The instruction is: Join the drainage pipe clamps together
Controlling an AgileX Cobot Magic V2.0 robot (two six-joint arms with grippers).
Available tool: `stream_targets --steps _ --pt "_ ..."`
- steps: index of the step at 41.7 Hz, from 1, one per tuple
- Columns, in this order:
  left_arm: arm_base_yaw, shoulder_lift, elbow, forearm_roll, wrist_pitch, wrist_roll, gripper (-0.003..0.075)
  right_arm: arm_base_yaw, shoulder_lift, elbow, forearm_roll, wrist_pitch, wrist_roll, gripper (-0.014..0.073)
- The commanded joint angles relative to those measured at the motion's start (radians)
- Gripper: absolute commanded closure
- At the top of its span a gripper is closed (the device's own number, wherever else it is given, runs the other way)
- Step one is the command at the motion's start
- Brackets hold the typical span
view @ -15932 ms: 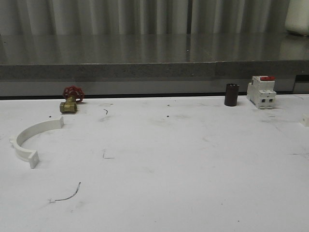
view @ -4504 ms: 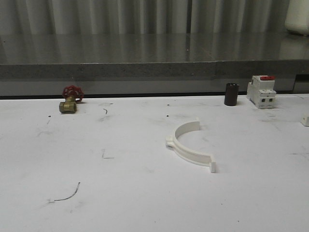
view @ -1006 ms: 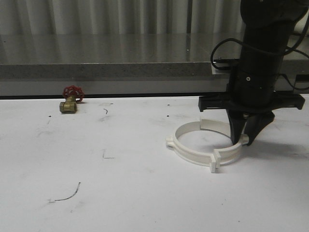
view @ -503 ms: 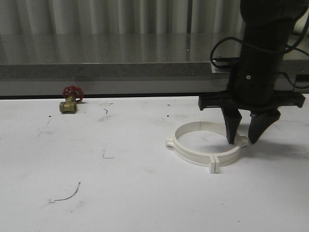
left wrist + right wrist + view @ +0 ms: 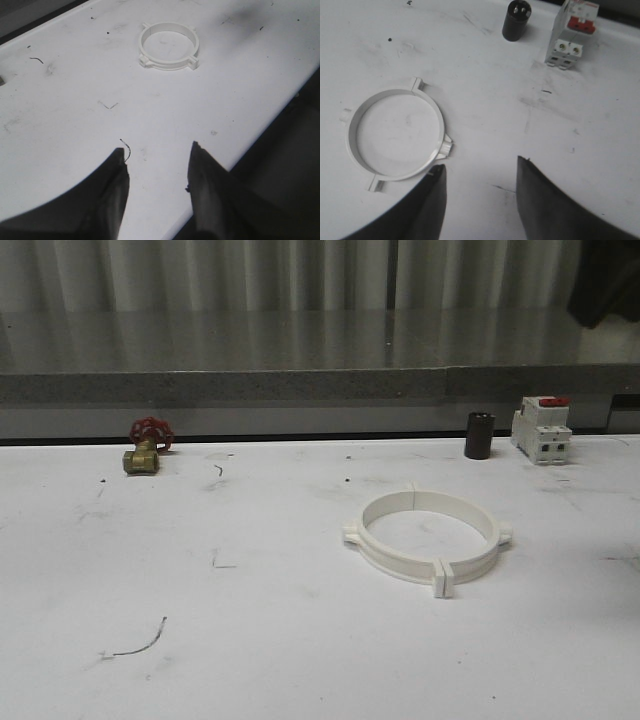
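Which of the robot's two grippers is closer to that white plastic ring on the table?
The right. In its wrist view the right gripper hangs open high above the table, the white ring off to its left. The left gripper, also open, sits well back, the ring looking small and distant across bare table.

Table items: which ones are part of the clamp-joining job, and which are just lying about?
Part of the job:
- the two drainage pipe clamps, set end to end as one white ring on the table

Just lying about:
- brass valve with red handwheel, far left
- dark cylinder, far right
- white breaker with red switch, beside the cylinder
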Motion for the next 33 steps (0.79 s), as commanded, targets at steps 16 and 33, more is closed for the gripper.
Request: stream_targets --steps 16,33 --pt "0.002 0.002 -0.026 -0.007 -0.073 -0.002 0.0438 -0.019 -0.557 0.445 -0.039 -0.174 0.132 0.0232" --pt "0.002 0.002 -0.026 -0.007 -0.073 -0.002 0.0438 -0.019 -0.655 0.495 -0.039 -0.160 0.133 0.0450"
